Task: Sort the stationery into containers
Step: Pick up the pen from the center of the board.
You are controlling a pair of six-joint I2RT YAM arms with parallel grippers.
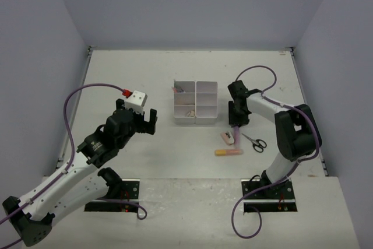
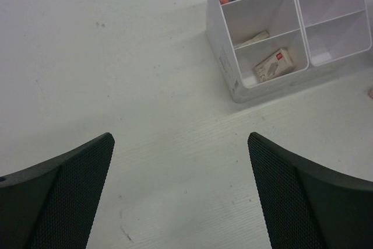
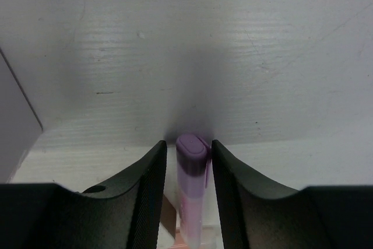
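— What was the setting?
— A white table boxed in by pale walls, with both arms reaching over it.
— And the right gripper?
— Closing on the pink marker, which stood between its two fingers with the purple cap pointing out past the tips. A pink eraser, an orange marker and the scissors lay just behind it, toward the arm's base.
— Where was the organizer?
— Close on that gripper's left. For the left gripper it sat ahead and to the right.
— Was the left one holding anything?
— No, its jaws were spread wide over bare table. A tan eraser lay in the organizer's compartment nearest it.
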